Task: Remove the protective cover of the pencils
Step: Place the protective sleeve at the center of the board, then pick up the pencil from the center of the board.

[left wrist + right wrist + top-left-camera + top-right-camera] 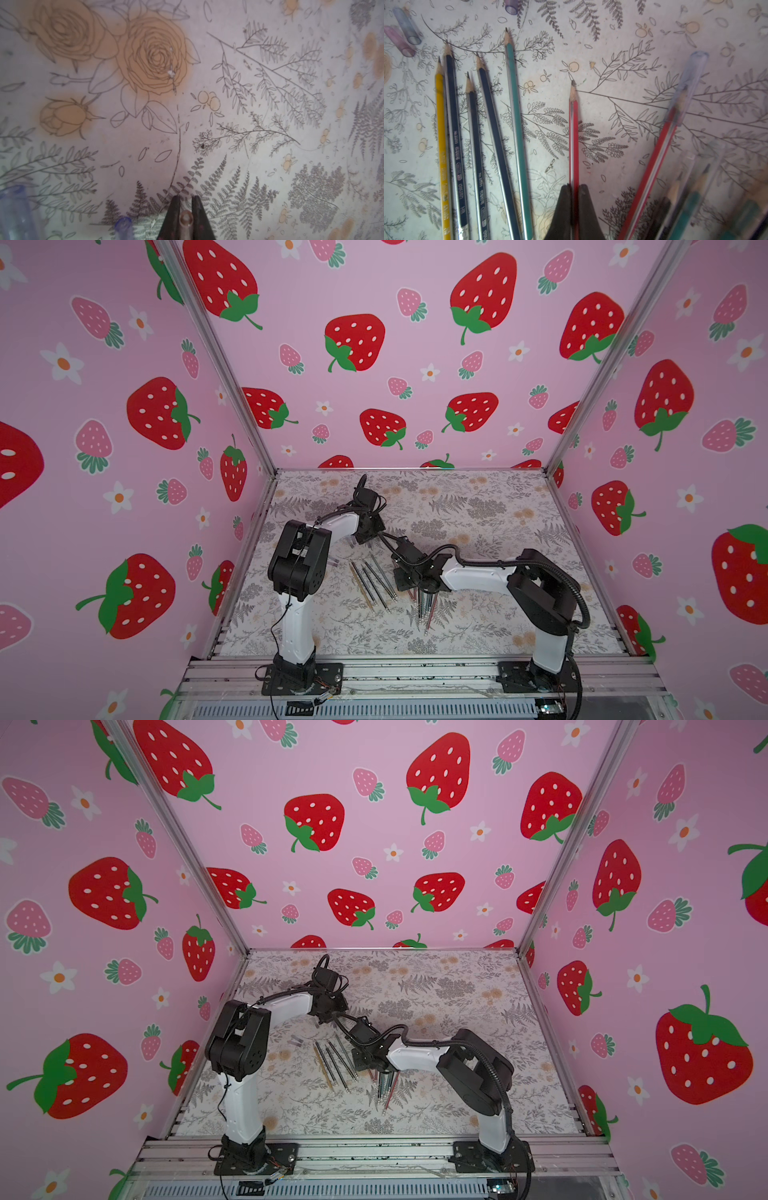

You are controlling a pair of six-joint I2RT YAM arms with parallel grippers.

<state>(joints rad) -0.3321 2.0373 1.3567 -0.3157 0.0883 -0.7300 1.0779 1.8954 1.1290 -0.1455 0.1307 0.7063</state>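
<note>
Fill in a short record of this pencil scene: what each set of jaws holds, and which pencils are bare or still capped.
Left jaws: shut on a clear cap
Right jaws: shut on a red pencil, tip bare
Bare pencils: five, side by side on the table
Capped pencils: several, partly blurred
Loose caps: at least three on the table

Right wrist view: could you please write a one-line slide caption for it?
Right gripper clamps an uncapped red pencil between five bare pencils and several capped ones.
</note>
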